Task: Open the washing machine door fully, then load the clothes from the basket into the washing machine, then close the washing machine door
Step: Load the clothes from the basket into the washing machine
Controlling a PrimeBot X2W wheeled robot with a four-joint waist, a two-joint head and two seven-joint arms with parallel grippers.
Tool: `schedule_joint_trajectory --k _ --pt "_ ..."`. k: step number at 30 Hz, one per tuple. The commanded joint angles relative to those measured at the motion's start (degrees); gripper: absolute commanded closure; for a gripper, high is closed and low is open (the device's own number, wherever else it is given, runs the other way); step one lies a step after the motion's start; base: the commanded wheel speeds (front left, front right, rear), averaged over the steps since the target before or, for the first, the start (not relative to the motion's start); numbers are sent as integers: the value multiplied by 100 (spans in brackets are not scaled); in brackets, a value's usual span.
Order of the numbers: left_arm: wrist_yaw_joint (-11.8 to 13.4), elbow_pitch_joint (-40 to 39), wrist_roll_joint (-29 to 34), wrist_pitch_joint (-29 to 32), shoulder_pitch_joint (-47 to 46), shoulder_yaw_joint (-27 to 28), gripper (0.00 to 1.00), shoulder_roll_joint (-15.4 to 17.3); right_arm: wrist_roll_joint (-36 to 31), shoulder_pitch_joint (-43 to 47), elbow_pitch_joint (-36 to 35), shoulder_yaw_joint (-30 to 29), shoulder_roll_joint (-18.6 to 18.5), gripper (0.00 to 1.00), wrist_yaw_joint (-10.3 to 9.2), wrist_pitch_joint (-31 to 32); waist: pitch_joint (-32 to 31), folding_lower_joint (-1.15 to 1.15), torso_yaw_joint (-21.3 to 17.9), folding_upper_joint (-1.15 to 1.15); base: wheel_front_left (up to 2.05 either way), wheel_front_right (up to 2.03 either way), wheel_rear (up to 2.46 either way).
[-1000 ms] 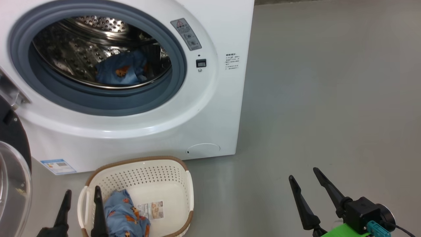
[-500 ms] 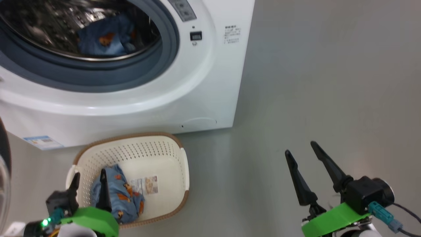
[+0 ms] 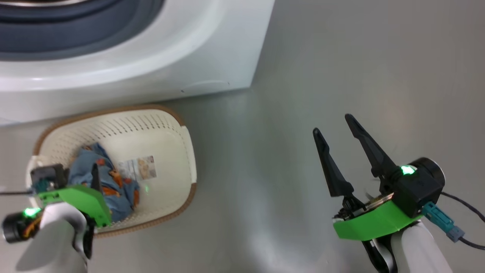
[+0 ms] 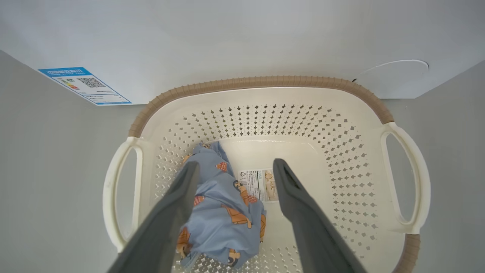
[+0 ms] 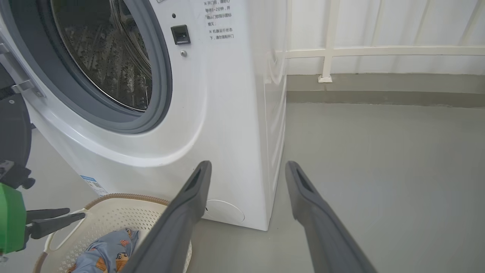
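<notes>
Floor: we see smooth grey floor (image 3: 341, 57) all around, with a white railing (image 5: 379, 51) at the far side.
Washing machine (image 5: 227, 113): white, standing on the floor, its steel drum (image 5: 110, 57) uncovered inside the grey gasket.
Washing machine door (image 5: 13, 132): we make out its black ring swung clear at the machine's left edge.
Basket (image 4: 265, 81): on the floor just in front of the machine, below the round flap (image 4: 394, 76).
Right gripper (image 3: 332, 123): fingers spread wide, holding nothing, hanging over bare floor well apart from the basket.
Left gripper (image 4: 235, 163): fingers parted, empty, pointing down into the basket; we cannot tell whether one finger touches the fabric.
Clothes (image 4: 223, 212): one blue printed bundle lying on the basket's bottom, towards its left side, beside the label sticker (image 4: 261, 184).
</notes>
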Motion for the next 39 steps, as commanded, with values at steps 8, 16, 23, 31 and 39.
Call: schedule_joint_trajectory --k 8,16,23,31,39 --pt "-207 917 30 210 -901 154 0 553 252 -423 29 327 7 0 35 -274 1625 0 -719 0 0 0 0" --pt "-33 1504 66 586 -1358 138 0 999 468 -761 159 499 7 0 35 -395 2355 0 -1028 0 0 0 0" --pt "220 1646 118 893 -1587 69 0 1184 620 -937 206 550 7 0 35 -417 2673 0 -1069 0 0 0 0" --pt "284 1696 67 1087 -1670 39 100 1158 692 -1057 174 606 7 0 35 -419 2723 0 -1044 0 0 0 0" --pt "319 1712 2 970 -1675 52 100 1154 718 -1066 193 585 7 0 35 -420 2684 0 -1038 0 0 0 0"
